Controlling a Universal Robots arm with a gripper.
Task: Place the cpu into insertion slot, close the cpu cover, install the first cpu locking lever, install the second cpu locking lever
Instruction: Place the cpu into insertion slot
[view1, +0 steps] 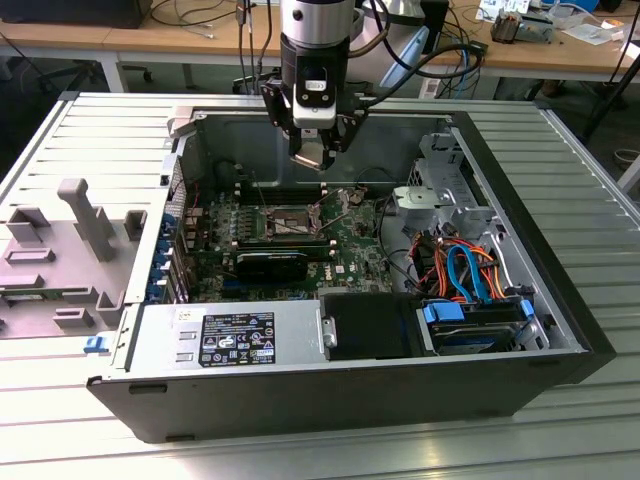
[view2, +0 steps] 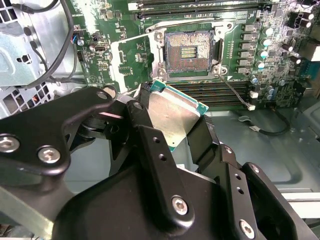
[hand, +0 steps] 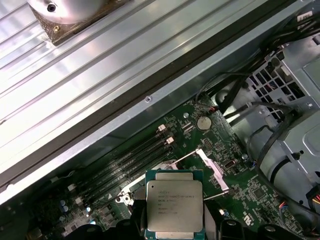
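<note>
An open black steel computer case (view1: 350, 400) lay on its side on the ribbed aluminium worktop (view1: 100, 140); inside it sat a green motherboard (view1: 350, 255), a boxy grey power supply (view1: 230, 340) along the near wall, and a drive bay with blue and orange cables (view1: 470, 270) at the exterior view's right. The insertion slot (view2: 189, 52), square with a silver metal rim, lay on the motherboard with its dark centre uncovered; long narrow memory slots (view2: 210, 92) ran just beside it. The tool (view2: 172, 125) hung above the board, its black fingers (view2: 150, 135) closed on opposite edges of the cpu (hand: 173, 205), a flat square chip with a dull silver-grey lid on a green base; the chip was held clear of the slot, not seated. A grey moulded fixture (view1: 80, 230) rested on the worktop at the exterior view's left.
</note>
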